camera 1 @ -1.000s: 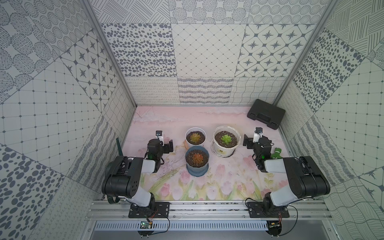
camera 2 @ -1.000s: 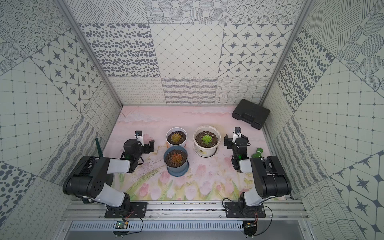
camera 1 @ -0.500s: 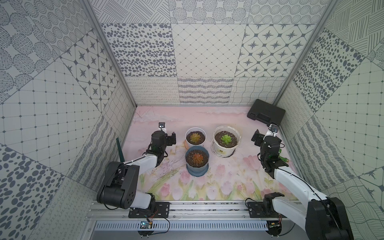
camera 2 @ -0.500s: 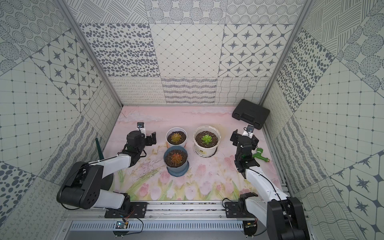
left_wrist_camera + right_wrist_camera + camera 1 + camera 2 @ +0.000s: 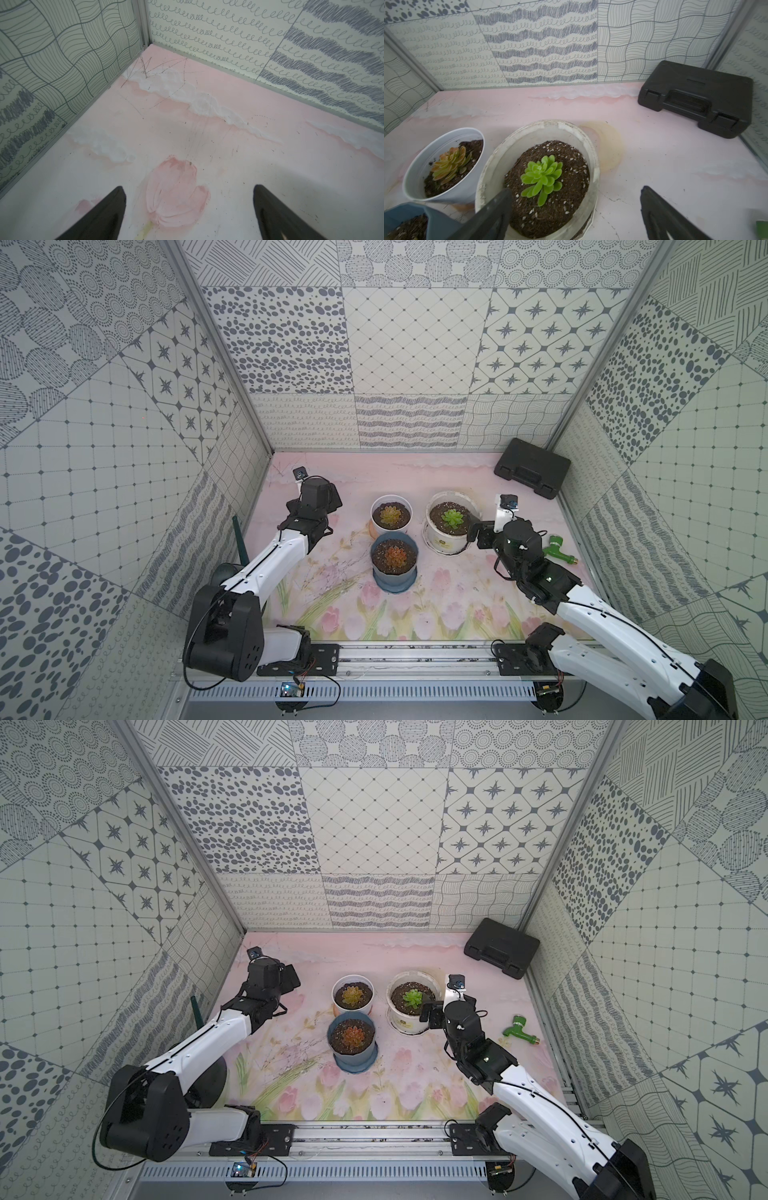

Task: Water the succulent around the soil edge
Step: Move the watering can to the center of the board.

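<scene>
Three potted succulents stand mid-table: a green one (image 5: 451, 517) in a wide white pot (image 5: 589, 158), a yellow-orange one (image 5: 390, 514) in a small white pot, and an orange-red one (image 5: 394, 556) in a blue pot (image 5: 392, 578). My right gripper (image 5: 478, 531) is open just right of the wide white pot, with one finger (image 5: 492, 216) over its rim and nothing held. My left gripper (image 5: 332, 499) is open and empty over bare mat (image 5: 270, 166), left of the pots. What looks like a dark green watering can (image 5: 240, 539) is mostly hidden behind the left arm.
A green hose nozzle (image 5: 559, 551) lies on the mat beside the right arm. A shut black case (image 5: 532, 466) sits in the back right corner. Patterned walls close in the table on three sides, and a brownish ring stain (image 5: 610, 145) marks the mat.
Both arms have unfolded from near the front rail. The left gripper moved toward the back left. The right gripper swung out to the right, then came back beside the wide white pot.
</scene>
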You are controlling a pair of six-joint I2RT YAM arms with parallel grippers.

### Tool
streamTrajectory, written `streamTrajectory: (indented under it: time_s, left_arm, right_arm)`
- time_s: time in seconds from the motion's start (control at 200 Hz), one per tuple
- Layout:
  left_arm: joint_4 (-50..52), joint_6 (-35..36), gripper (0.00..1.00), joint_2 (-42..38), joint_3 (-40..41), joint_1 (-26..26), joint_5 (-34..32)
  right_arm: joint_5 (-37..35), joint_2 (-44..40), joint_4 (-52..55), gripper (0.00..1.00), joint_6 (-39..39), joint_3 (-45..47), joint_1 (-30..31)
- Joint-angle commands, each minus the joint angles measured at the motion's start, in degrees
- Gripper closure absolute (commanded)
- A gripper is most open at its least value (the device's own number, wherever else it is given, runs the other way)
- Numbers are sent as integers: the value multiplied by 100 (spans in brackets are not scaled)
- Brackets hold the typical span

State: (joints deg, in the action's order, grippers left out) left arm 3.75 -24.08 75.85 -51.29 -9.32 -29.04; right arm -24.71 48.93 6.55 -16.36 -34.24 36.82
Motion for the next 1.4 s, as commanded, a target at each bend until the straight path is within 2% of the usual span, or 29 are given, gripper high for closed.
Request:
streamTrajectory:
  time_s: [0.0, 0.23, 0.315, 0.395, 0.515, 0.71, 0.8, 0.86, 0.93, 1.261, 1.396]
  left_arm:
    - [2646, -1082, 1, -604, -439, -3, -912]
    - [4682, -1704, 2, -1960, -372, 84, -1999]
    - [5388, -2057, 2, -2401, -331, 334, -2282]
    - [5954, -2369, 2, -2681, -331, 805, -2277]
    - [6618, -2584, 2, -2767, -461, 1703, -2018]
    - [6684, -2123, 2, -2698, -416, 3630, -1083]
    - [6665, -1824, 2, -2615, -551, 4390, -864]
    - [6751, -1756, 2, -2410, -672, 4485, -1080]
    - [6703, -1659, 2, -2160, -706, 4659, -991]
    - [6037, -1600, 1, -1724, -318, 5456, 790]
    - [5786, -1527, 2, -1804, -125, 5490, 1043]
  right_arm:
    - [334, 0, -60, 2, -80, 67, 233]
    - [559, 206, -255, 2, -176, 120, 377]
    - [572, 265, -315, 2, -196, 154, 389]
    - [546, 305, -379, 2, -209, 185, 395]
    - [512, 373, -493, 2, -221, 263, 390]
    - [440, 625, -636, 2, -233, 292, 388]
    - [436, 800, -657, 2, -210, 295, 395]
    - [440, 929, -657, 2, -193, 261, 388]
    - [424, 1052, -655, 2, -181, 225, 392]
    - [283, 974, -645, 2, -141, 262, 388]
    - [306, 736, -757, 2, -155, 361, 392]
